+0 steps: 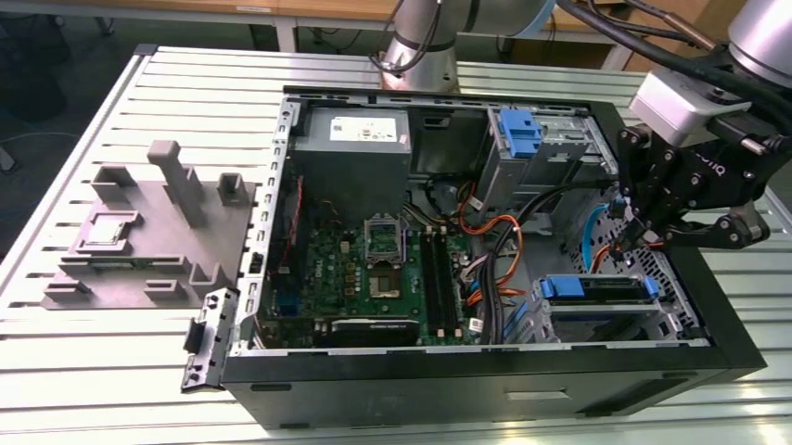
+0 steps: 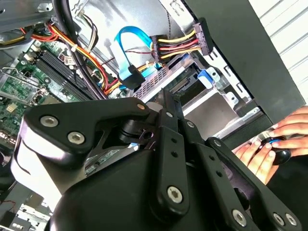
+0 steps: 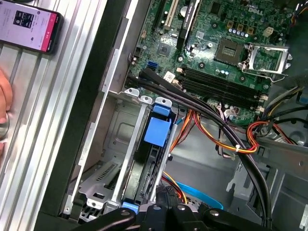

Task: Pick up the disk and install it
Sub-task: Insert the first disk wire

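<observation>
1. Found the gripper [image 1: 654, 236] low over the computer case [image 1: 495, 375], just inside its wall on the exterior view's right.
2. Located the disk [image 3: 147, 175] in its blue carrier, sitting in the drive cage [image 3: 113, 144] inside the case beside that wall. Blue tab [image 3: 158, 130] pointed toward the case's middle.
3. Found the jaws shut, without the disk between them.
4. Judged the step in hand as seating the disk in the cage. Best done with the carrier kept square to the cage rails and pressed straight along the slot, with no twist.
5. Noted orange and yellow cables [image 3: 231, 139] and a blue ribbon cable [image 2: 126, 53] close to the cage inside the case; likely to snag or get pinched.
6. Noted a person's hand [image 2: 279, 144] just outside the case wall; slow, small motions advised.
</observation>
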Available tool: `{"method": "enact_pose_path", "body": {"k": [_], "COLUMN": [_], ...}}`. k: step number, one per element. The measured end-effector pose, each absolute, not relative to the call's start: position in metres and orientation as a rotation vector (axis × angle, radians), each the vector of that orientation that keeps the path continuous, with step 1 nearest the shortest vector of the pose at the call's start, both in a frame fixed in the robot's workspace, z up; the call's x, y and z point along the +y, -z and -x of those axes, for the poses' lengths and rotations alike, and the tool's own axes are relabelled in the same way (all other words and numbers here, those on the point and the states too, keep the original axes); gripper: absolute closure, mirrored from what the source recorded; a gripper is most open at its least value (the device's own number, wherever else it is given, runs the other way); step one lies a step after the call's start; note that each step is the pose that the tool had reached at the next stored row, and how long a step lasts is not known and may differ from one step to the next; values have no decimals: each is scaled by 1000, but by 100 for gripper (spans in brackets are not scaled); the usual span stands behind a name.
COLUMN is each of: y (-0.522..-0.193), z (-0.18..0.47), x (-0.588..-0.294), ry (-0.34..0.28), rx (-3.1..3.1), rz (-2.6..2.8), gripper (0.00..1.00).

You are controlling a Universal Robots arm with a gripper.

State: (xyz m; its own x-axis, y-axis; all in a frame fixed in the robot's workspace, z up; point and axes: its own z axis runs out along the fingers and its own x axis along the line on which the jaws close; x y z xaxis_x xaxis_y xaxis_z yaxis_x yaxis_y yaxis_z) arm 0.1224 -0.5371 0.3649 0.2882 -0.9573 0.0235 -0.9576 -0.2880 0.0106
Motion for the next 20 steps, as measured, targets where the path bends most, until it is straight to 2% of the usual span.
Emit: {"method": "enact_pose_path", "body": {"k": [20], "y": [-364], "z": [-124], "x": [-527], "ry": [-28], "rx": [-1665], "rz": [-2631], "gripper": [90]}}
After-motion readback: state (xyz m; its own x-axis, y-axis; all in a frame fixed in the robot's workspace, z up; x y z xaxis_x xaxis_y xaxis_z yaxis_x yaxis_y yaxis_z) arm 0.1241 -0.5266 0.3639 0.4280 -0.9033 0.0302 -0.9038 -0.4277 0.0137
